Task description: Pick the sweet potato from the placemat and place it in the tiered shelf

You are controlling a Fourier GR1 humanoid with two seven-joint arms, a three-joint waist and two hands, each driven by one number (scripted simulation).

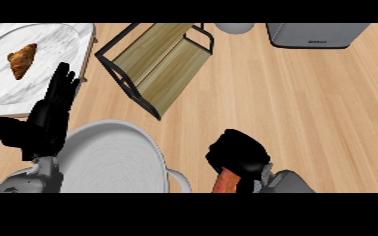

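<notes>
right hand (pixel 238 152) grips sweet potato (pixel 227 182) | tiered shelf (pixel 159 62) beyond | pan (pixel 111 160) beside

You see the wooden counter (pixel 295 105) evenly and brightly lit, with no glare on it and only faint shadow beneath the tiered shelf (pixel 159 65). Left of the shelf, the marble slab (pixel 44 35) looks pale and nearly washed out. Below the shelf, the black hands show almost no shading, and edges everywhere look soft.
</notes>
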